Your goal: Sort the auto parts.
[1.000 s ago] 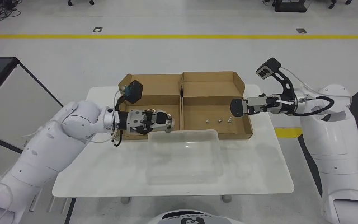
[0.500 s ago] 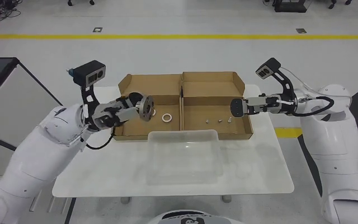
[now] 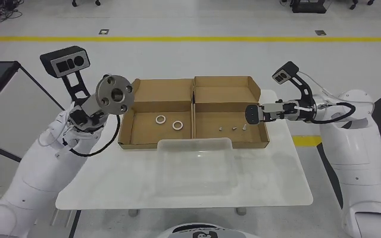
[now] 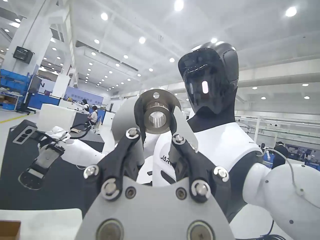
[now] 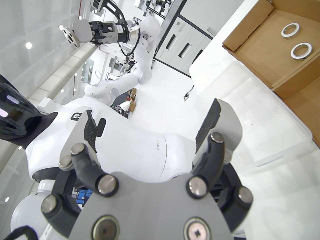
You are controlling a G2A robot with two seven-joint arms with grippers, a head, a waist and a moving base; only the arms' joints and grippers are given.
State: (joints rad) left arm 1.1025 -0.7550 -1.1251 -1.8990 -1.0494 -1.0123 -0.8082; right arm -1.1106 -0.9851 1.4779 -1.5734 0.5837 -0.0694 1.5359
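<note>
White desk [image 3: 268, 178] carries a left box [image 3: 140, 131] and a right box [image 3: 226, 95] side by side, with a clear bin [image 3: 193, 141] on their near side. The left gripper [image 4: 157, 122] pinches a metal flange [image 3: 114, 94], raised by the desk's far left corner. The right gripper [image 5: 152, 113], fingers spread, hangs over the right box, which holds small parts [image 3: 233, 127]. Two white rings [image 3: 161, 119] lie in the left box.
</note>
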